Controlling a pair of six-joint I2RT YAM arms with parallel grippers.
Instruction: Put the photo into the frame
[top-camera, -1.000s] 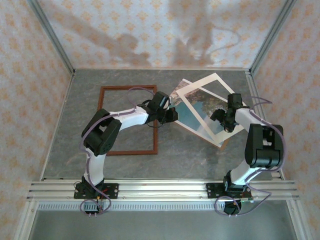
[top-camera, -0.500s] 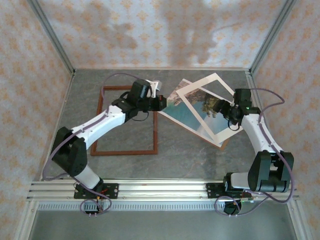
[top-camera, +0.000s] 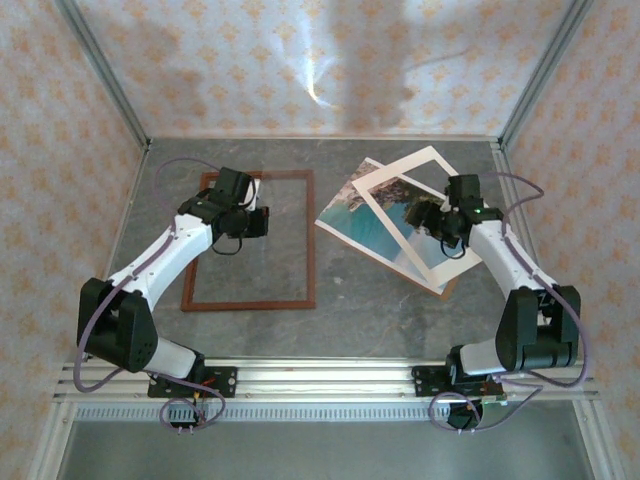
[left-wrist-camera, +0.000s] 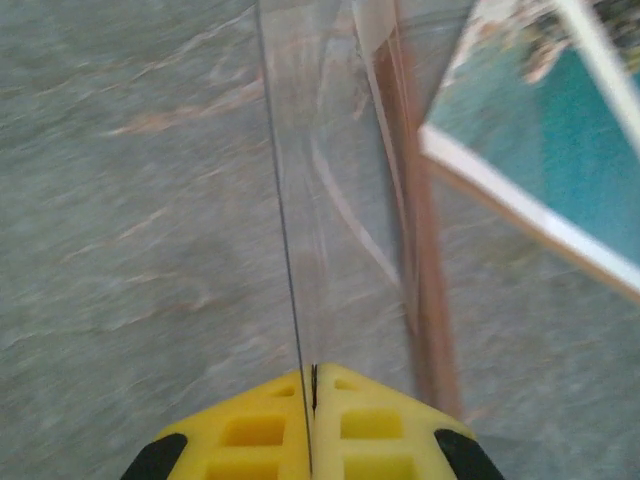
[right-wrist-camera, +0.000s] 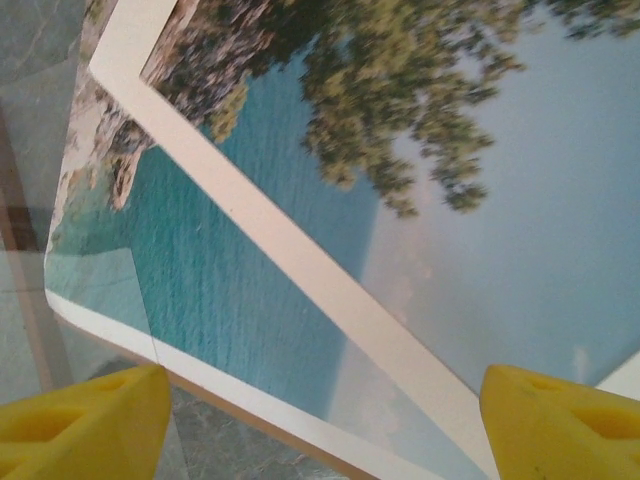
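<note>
The frame (top-camera: 250, 304), thin reddish-brown moulding, lies flat on the left of the table. My left gripper (top-camera: 258, 222) hovers over its upper part, shut on the edge of a thin clear sheet (left-wrist-camera: 300, 250). In the left wrist view my left gripper (left-wrist-camera: 312, 372) pinches that sheet, which stands edge-on, with one bar of the frame (left-wrist-camera: 428, 300) just to its right. The photo (top-camera: 365, 215), a turquoise coast print, lies askew on the right with a cream mat (top-camera: 385, 215) overlapping it. My right gripper (top-camera: 425, 215) hangs open above the photo (right-wrist-camera: 260, 270); nothing is between its fingertips (right-wrist-camera: 90, 415).
A plain brown board (top-camera: 447, 290) peeks out under the photo's near corner. The grey stone-patterned table (top-camera: 350, 320) is walled by patterned panels on three sides. A metal rail (top-camera: 320, 378) with both arm bases runs along the near edge.
My left arm swung left, carrying the clear sheet from the photo's edge to over the frame. My right gripper shifted slightly left over the photo and stayed open.
</note>
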